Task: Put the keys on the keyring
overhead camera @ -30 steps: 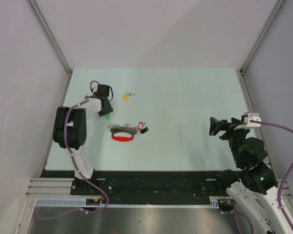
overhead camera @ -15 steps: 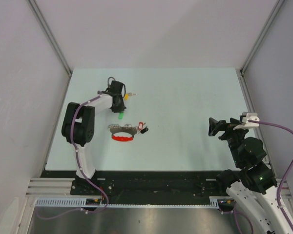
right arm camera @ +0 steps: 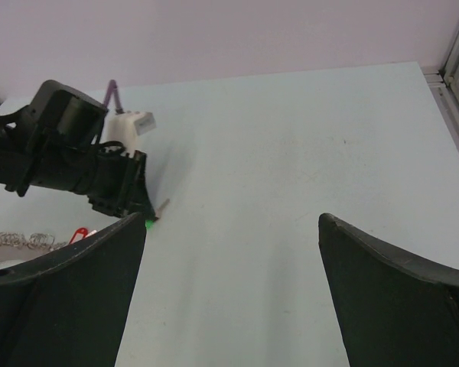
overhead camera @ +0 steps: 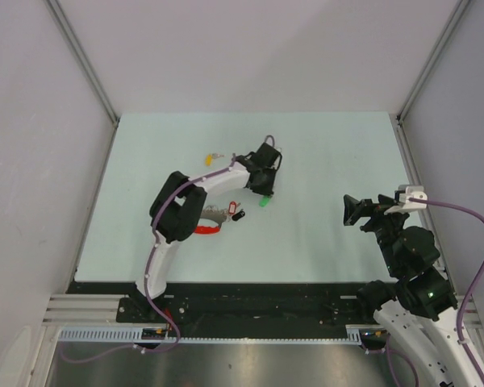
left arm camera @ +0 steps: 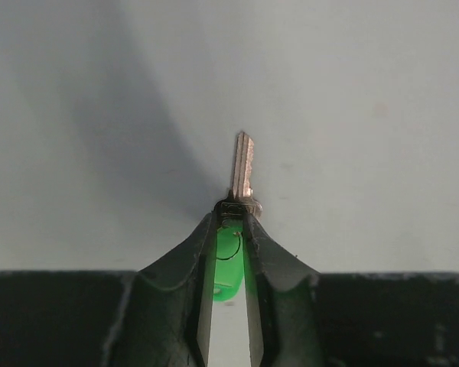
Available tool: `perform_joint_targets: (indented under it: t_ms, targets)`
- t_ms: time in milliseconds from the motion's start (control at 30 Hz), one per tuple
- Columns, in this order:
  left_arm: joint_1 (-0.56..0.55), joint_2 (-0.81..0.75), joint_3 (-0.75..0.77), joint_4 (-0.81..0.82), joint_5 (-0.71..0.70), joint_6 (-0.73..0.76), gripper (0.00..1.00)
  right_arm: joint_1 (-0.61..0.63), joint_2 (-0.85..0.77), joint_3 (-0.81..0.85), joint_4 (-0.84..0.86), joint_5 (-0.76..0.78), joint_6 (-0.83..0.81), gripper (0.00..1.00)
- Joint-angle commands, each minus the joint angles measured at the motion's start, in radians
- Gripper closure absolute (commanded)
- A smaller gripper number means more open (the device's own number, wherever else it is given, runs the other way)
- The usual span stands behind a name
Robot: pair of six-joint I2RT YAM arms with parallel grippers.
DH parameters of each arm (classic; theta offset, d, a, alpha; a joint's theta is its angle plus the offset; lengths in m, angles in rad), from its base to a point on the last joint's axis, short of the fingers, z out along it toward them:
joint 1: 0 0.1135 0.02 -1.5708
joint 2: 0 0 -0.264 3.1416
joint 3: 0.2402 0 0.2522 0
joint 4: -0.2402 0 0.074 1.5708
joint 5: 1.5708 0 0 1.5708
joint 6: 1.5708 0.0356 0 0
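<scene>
The yellow key (overhead camera: 212,157) lies alone toward the far side of the tabletop (overhead camera: 323,153). The keyring (overhead camera: 206,230) sits nearer, partly under the left arm. Just right of it, the left claw (overhead camera: 263,193) is clenched on the green key (left arm camera: 242,164) by its plastic head, blade poking out. I'd keep that pinch firm and bring the head squarely to the ring. The right claw (overhead camera: 352,211) gapes wide, holding nothing. A second ago the left claw was just past the far left edge of the ring; the right claw hasn't budged.

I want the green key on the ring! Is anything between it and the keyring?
Yes: the left gripper holds the green key, and the red and black keys lie between it and the keyring.
</scene>
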Motion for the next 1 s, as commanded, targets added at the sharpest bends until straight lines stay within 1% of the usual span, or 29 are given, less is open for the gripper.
perform_joint_targets:
  t_ms: [0,67,100,133,167,200,233,267,300,367,400,467,500,533,567,633,667,700,733,767,800,833,867,900,967]
  targets:
    - [-0.126,0.04,0.099,-0.034,0.092,0.052,0.73,-0.006,0.021,0.005,0.041,-0.035,-0.009,0.02]
    - [-0.162,0.001,0.096,-0.027,0.088,0.034,0.71,-0.004,0.03,0.008,0.04,-0.043,-0.005,0.02]
    - [-0.165,-0.021,0.078,-0.013,0.083,0.023,0.67,-0.009,0.046,0.012,0.041,-0.052,-0.002,0.02]
    - [-0.165,-0.056,0.017,0.04,0.082,0.011,0.64,-0.009,0.053,0.014,0.04,-0.063,0.001,0.01]
    - [-0.165,-0.123,-0.021,0.067,0.076,-0.01,0.62,-0.01,0.069,0.017,0.04,-0.076,0.001,0.0]
    - [-0.165,-0.166,-0.057,0.09,0.059,-0.017,0.57,-0.009,0.083,0.019,0.038,-0.11,0.001,0.0]
    - [-0.165,-0.202,-0.116,0.12,0.016,-0.02,0.54,-0.007,0.118,0.026,0.037,-0.121,0.0,0.0]
    - [-0.162,-0.236,-0.143,0.127,-0.007,-0.026,0.51,-0.009,0.139,0.034,0.033,-0.132,0.003,0.0]
    - [-0.159,-0.309,-0.169,0.134,-0.027,-0.031,0.46,-0.009,0.161,0.042,0.026,-0.159,0.007,0.0]
    - [-0.137,-0.386,-0.256,0.162,-0.069,-0.053,0.43,-0.007,0.242,0.072,0.014,-0.196,0.006,0.0]
    - [-0.128,-0.461,-0.322,0.171,-0.081,-0.063,0.4,-0.007,0.273,0.083,-0.003,-0.201,0.015,0.0]
    - [-0.091,-0.544,-0.383,0.174,-0.108,-0.09,0.37,-0.007,0.363,0.12,-0.02,-0.215,0.027,0.0]
    - [-0.078,-0.622,-0.437,0.171,-0.116,-0.095,0.34,-0.006,0.397,0.135,-0.041,-0.218,0.035,0.0]
    - [-0.05,-0.659,-0.46,0.162,-0.121,-0.098,0.31,-0.006,0.432,0.147,-0.054,-0.221,0.038,0.0]
    - [-0.036,-0.693,-0.482,0.138,-0.125,-0.098,0.29,-0.006,0.517,0.181,-0.066,-0.233,0.037,0.02]
    - [0.008,-0.791,-0.528,0.098,-0.125,-0.089,0.23,-0.001,0.613,0.216,-0.109,-0.245,0.024,0.04]
    - [0.022,-0.828,-0.539,0.076,-0.124,-0.072,0.22,0.013,0.695,0.236,-0.123,-0.245,0.018,0.05]
    - [0.033,-0.858,-0.561,0.035,-0.127,-0.063,0.18,0.023,0.745,0.265,-0.134,-0.238,0.006,0.06]
    - [0.06,-0.921,-0.571,0.014,-0.129,-0.043,0.16,0.039,0.783,0.282,-0.135,-0.227,-0.02,0.07]
    - [0.073,-0.949,-0.58,-0.011,-0.132,-0.029,0.15,0.068,0.82,0.295,-0.137,-0.187,-0.04,0.09]
    - [0.087,-0.975,-0.595,-0.049,-0.133,-0.017,0.11,0.086,0.901,0.321,-0.132,-0.166,-0.06,0.1]
    - [0.12,-1.006,-0.603,-0.069,-0.13,0.014,0.11,0.1,0.937,0.334,-0.129,-0.15,-0.115,0.14]
    - [0.137,-1.05,-0.608,-0.086,-0.124,0.031,0.07,0.13,0.983,0.348,-0.131,-0.121,-0.135,0.15]
    - [0.156,-1.073,-0.615,-0.103,-0.113,0.05,0.06,0.146,1.054,0.373,-0.125,-0.101,-0.17,0.16]
    - [0.205,-1.127,-0.62,-0.148,-0.109,0.107,0.03,0.169,1.133,0.4,-0.12,-0.046,-0.247,0.19]
